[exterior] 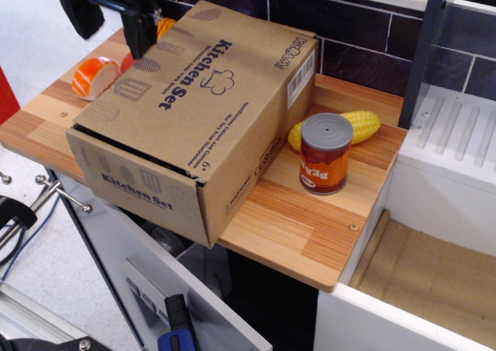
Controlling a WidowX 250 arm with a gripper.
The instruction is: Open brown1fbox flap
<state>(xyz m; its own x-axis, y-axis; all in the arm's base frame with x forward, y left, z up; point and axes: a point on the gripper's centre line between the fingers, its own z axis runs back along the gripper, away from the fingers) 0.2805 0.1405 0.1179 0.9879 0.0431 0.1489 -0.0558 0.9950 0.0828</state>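
Spread-apart black fingers (108, 18) hover above the flap's (186, 80) far-left edge, near possibly orange toy food (94, 76).

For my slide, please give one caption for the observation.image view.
Robot hand hovers open above the far-left edge of the closed flap of the brown1fbox, beside orange toy food.

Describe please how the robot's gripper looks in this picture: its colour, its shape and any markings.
The gripper is matte black with two thick, blocky fingers, joined by a black crossbar. Their faces are flat and their edges squared. No markings, labels or cables show on it. The picture's top edge cuts off the rest of the arm, so its upper parts cannot be described.
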